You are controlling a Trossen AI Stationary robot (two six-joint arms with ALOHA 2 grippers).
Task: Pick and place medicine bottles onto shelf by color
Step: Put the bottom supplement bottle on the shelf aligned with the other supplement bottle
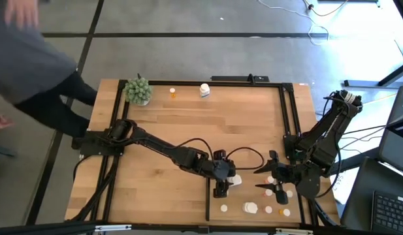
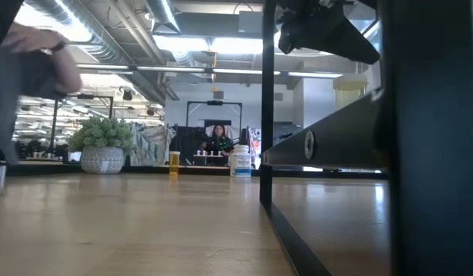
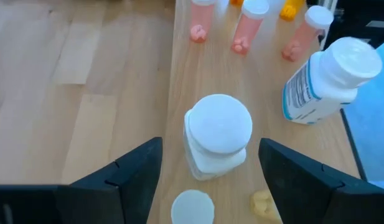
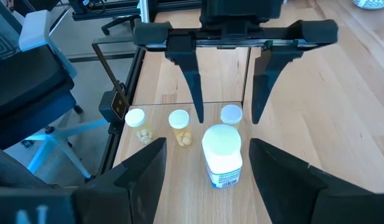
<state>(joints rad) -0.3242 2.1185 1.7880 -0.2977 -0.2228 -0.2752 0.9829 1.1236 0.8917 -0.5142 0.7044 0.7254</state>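
Observation:
My left gripper [image 1: 222, 189] [image 3: 210, 180] is open over the shelf [image 1: 245, 194], low above it. Its fingers stand on either side of a small upright white bottle [image 3: 218, 134] without touching it. My right gripper [image 1: 265, 181] [image 4: 207, 174] is open opposite it, its fingers on either side of the same white labelled bottle [image 4: 223, 155], apart from it. Orange bottles with white caps [image 4: 179, 124] [image 4: 137, 121] stand upright beside it. More small bottles [image 1: 251, 207] stand near the shelf's near edge. An orange bottle [image 1: 172, 93] and a white one [image 1: 204, 90] stand at the table's far edge.
A green plant ball in a pot [image 1: 138, 90] stands at the far left corner. A black frame [image 1: 287, 111] runs along the table's right side and a black strip [image 1: 208, 196] along the shelf's left side. A person [image 1: 25, 59] stands beyond the table's far left corner.

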